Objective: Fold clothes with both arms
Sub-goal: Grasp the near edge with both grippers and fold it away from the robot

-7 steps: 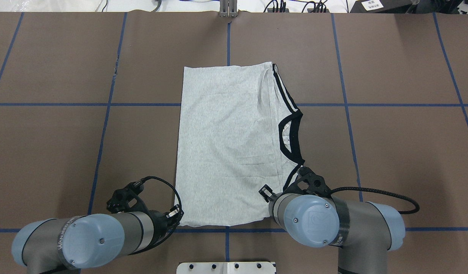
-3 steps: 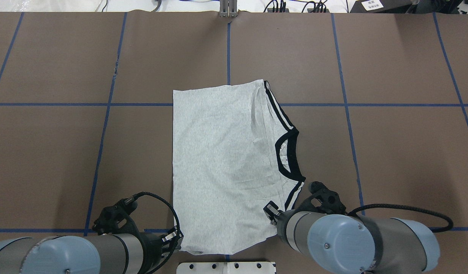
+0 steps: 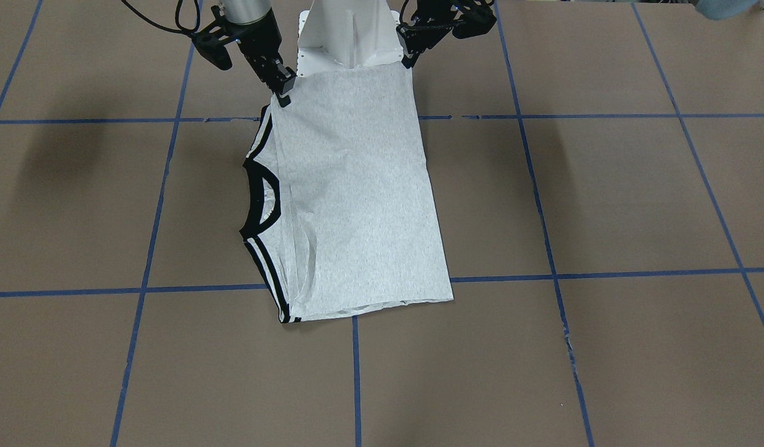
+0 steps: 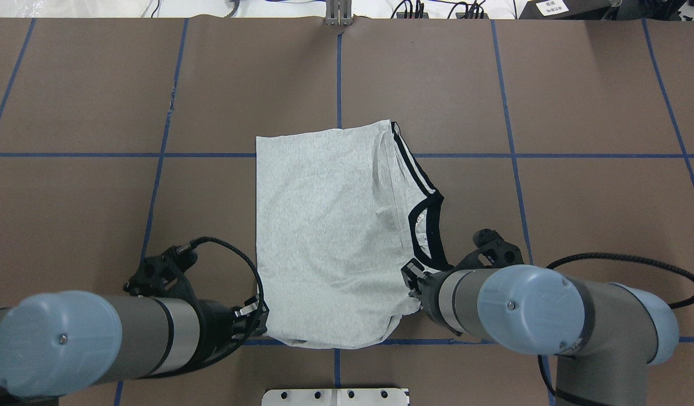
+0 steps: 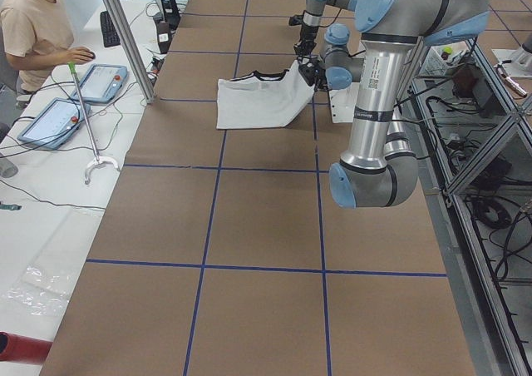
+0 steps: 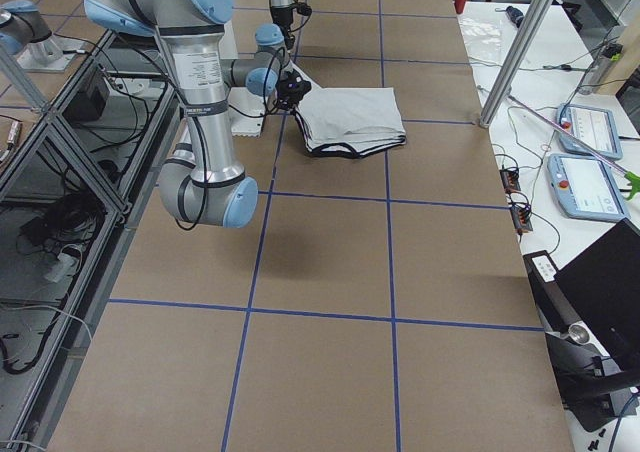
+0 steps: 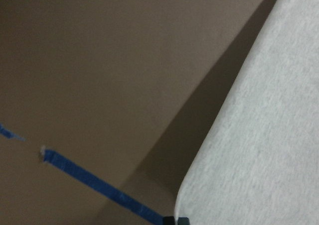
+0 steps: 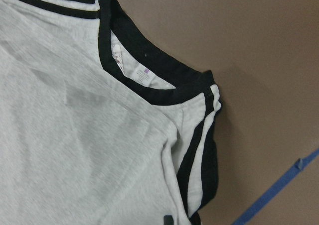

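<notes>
Grey T-shirt (image 4: 324, 237) is pinched at near corners by your left tool (image 3: 409, 61) and right tool (image 3: 285, 89); uneven travel could skew the fold.

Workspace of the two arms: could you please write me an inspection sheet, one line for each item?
Surface: brown table with a blue tape grid, flat.
Job's things: grey T-shirt lying sideways, black collar on the right arm's side, near edge lifted off the table.
Clutter: nothing seen.
Hands: left hand and right hand each closed on a near corner of the T-shirt.
Cables: left wrist cable loops beside the cloth; right arm cable arcs away from it.
Surroundings: white pedestal at the near edge; a person seated at a side desk with control tablets.
</notes>
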`<state>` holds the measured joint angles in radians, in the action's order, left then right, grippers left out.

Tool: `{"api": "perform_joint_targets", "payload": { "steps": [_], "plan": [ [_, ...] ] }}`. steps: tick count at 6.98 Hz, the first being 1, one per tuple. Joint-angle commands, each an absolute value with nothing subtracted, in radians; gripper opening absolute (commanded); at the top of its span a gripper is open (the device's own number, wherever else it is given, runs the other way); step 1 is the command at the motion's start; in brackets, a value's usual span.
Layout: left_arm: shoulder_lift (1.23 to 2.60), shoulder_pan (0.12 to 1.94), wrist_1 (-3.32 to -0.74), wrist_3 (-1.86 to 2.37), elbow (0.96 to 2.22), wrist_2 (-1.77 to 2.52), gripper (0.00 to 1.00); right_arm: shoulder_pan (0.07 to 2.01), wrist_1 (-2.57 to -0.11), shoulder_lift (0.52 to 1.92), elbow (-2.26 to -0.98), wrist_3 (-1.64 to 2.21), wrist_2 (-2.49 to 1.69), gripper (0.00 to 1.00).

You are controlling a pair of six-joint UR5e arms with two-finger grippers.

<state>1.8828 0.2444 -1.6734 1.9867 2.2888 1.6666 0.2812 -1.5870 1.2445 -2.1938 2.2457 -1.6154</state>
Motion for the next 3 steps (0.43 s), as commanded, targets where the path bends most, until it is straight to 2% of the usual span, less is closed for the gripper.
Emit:
{"api": "perform_joint_targets", "payload": {
  "steps": [1,3],
  "plan": [
    [1.917,0.395,-1.664,1.791,2.257,1.704,0.00,0.415,-1.615,1.151,-2.111,2.177,-1.692,0.00],
    [1.976,0.471,-1.689,1.697,2.106,1.703,0.00,0.492,-1.605,1.056,-1.969,2.093,-1.713,0.00]
  ]
}}
